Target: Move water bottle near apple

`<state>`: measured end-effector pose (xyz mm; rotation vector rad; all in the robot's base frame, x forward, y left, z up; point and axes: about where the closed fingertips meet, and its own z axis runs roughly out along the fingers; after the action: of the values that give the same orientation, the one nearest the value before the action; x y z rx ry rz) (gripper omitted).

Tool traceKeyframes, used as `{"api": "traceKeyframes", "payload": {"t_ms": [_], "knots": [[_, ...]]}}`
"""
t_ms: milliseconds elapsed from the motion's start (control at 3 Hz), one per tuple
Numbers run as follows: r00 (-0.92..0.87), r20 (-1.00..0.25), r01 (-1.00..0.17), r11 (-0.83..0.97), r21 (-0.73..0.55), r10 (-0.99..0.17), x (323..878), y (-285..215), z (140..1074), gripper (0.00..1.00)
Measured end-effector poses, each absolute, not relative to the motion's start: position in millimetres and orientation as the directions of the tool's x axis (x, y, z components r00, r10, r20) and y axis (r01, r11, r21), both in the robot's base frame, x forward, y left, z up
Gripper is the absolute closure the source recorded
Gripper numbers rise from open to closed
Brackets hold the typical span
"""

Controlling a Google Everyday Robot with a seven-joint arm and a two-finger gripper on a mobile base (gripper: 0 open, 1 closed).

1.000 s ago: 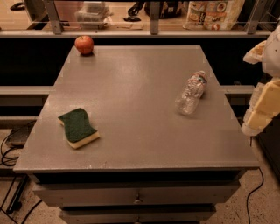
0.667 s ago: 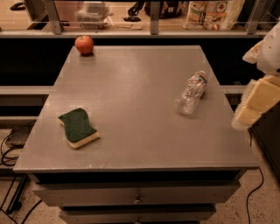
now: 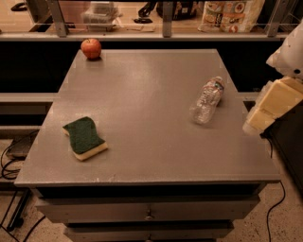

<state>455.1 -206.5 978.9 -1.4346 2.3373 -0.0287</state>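
Well, a big grey table (image 3: 151, 94) stands before a shelf of bags (image 3: 229, 14); their writing is too blurry to read. The pale gripper (image 3: 265, 111) hangs off the table's right edge; clenched or loose, I cannot tell. A green sponge (image 3: 84, 138) lies front left. The water bottle (image 3: 207, 100) lies on its side at the right, cap pointing away toward the shelf. The apple (image 3: 91, 48) sits far left.

No readable text, perhaps faint print on the water bottle (image 3: 207, 100) label; hand (image 3: 258, 118) right of the table (image 3: 151, 94)
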Motion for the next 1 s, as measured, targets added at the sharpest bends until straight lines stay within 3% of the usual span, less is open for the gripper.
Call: {"api": "traceKeyframes", "payload": {"t_ms": [333, 1000], "knots": [[-0.456, -0.349, -0.82, 0.539, -0.194, -0.819, 468.3, -203.4, 973.0, 0.0], [-0.671, -0.471, -0.637, 0.771, -0.03, -0.573, 545.2, -164.2, 946.0, 0.0]]}}
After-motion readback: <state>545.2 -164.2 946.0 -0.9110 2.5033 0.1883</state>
